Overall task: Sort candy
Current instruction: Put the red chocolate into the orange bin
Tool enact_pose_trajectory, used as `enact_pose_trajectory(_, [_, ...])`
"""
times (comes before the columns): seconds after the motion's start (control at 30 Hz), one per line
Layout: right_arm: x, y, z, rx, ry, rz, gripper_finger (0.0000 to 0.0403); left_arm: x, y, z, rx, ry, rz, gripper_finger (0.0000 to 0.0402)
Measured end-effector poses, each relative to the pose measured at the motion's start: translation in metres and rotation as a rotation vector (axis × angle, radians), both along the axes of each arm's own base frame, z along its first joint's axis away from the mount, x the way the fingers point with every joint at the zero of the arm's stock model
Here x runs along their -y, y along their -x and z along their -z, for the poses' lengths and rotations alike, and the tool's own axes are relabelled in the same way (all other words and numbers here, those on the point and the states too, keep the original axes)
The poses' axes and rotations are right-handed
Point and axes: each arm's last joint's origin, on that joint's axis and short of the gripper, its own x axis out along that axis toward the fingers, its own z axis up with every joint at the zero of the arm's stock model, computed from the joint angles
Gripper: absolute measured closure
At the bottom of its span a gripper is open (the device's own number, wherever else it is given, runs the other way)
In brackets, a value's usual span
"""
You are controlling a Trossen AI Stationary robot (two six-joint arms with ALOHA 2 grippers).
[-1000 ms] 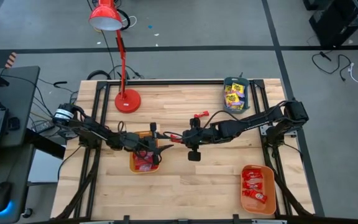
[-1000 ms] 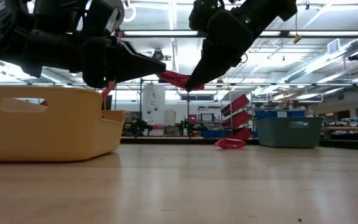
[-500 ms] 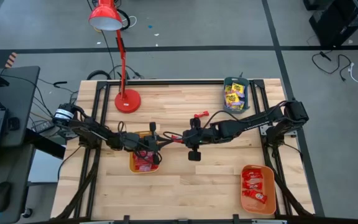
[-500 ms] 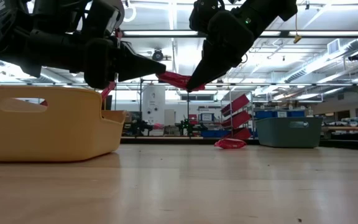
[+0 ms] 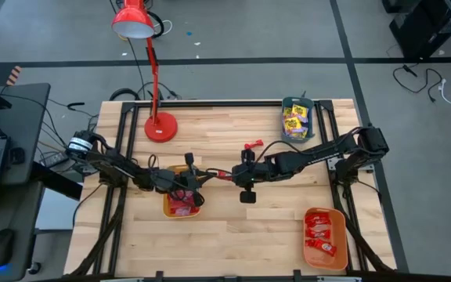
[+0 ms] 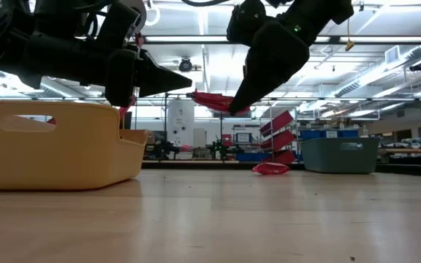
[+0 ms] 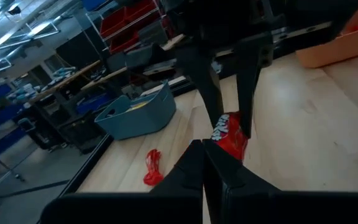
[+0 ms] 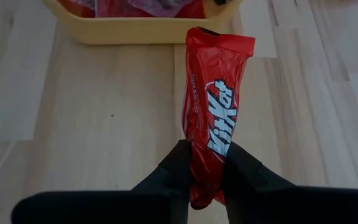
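— Red wrapper mid-air over the middle of the wooden tabletop [image 5: 233, 235]; that is a KitKat bar [image 8: 216, 109], and the right gripper [image 8: 205, 171] has its fingers [image 8: 173, 168] clamped on one end of it, well clear of the wood.

— And the left gripper [image 6: 185, 76]?

— Fingers pressed together with nothing between them; its tips point at the free end of the bar, just beside it in the low view; whether they touch I cannot tell. It hangs by the yellow tray [image 5: 180, 210], which sits left of centre with red wrappers inside.

— Where is the rest of the candy?

— One loose red sweet [image 5: 249, 146] lies on the tabletop, up toward the far side, near the teal tray [image 5: 297, 102]; that tray stands at the far right corner, filled with yellow packets [image 5: 295, 120]; the orange tray [image 5: 325, 240] at the near right corner carries more red bars [image 5: 318, 229].

— Anything else on the boards?

— Red desk lamp [image 5: 159, 125], base on the far left part of the tabletop, shade leaning out past the edge; the left wrist view catches the held bar hanging between the right arm's fingers, with the loose sweet and the teal tray beyond.
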Motion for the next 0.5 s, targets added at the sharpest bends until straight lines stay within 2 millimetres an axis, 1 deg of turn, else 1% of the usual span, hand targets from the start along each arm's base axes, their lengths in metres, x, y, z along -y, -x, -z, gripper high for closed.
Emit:
enact_pose_trajectory(0.13, [0.000, 0.002, 0.001, -0.021, 0.003, 0.000, 0.0343, 0.003, 0.001, 0.000, -0.001, 0.000, 0.002, 0.0401])
enact_pose_trajectory(0.23, [0.002, 0.012, 0.001, -0.110, -0.002, 0.022, 0.0343, 0.007, 0.002, 0.000, 0.005, 0.001, 0.017, 0.0401])
enact_pose_trajectory(0.37, [0.001, 0.037, -0.014, -0.211, -0.012, 0.049, 0.0344, 0.013, 0.004, -0.004, 0.018, -0.023, 0.040, 0.0401])
enact_pose_trajectory(0.5, [-0.006, 0.069, -0.038, -0.270, -0.031, 0.062, 0.0344, 0.017, 0.005, -0.006, 0.030, -0.064, 0.021, 0.0401])
